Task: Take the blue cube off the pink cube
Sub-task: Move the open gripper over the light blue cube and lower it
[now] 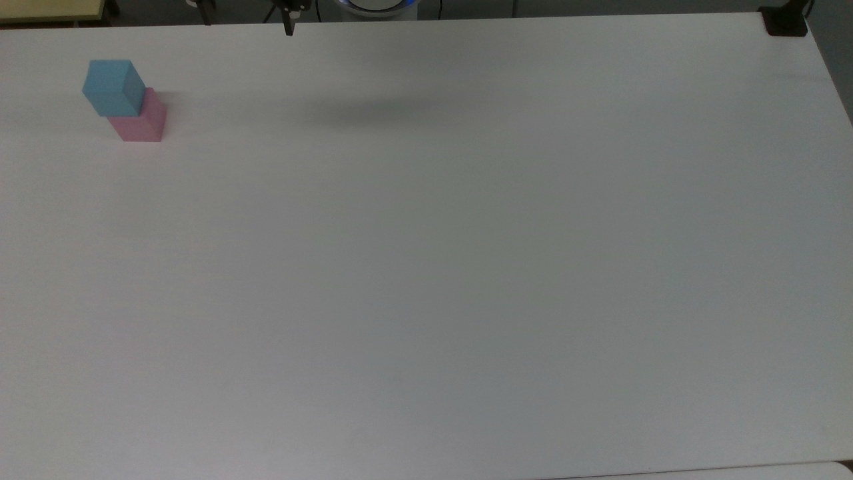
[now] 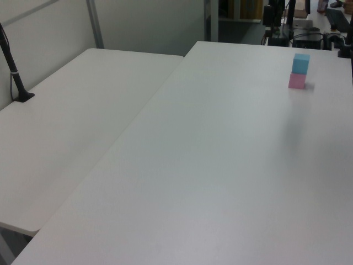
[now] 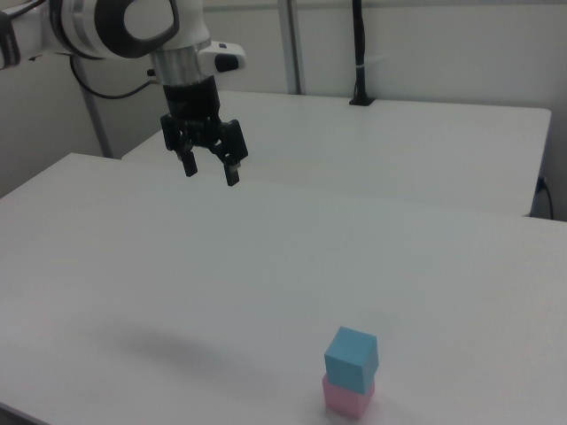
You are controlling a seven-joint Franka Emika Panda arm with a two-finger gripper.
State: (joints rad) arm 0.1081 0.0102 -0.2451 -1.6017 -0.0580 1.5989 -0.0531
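The small sky-blue matte cube (image 3: 352, 358) sits, slightly twisted, atop the pale pink matte cube (image 3: 345, 399). The black 2-finger gripper (image 3: 211, 172) hangs spread and empty, well apart; approach comes first.

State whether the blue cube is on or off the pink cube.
On. The blue cube sits atop the pink cube, turned askew; the open pincer hangs far away.

No readable text, label, brand, number or sign on any surface in these views.
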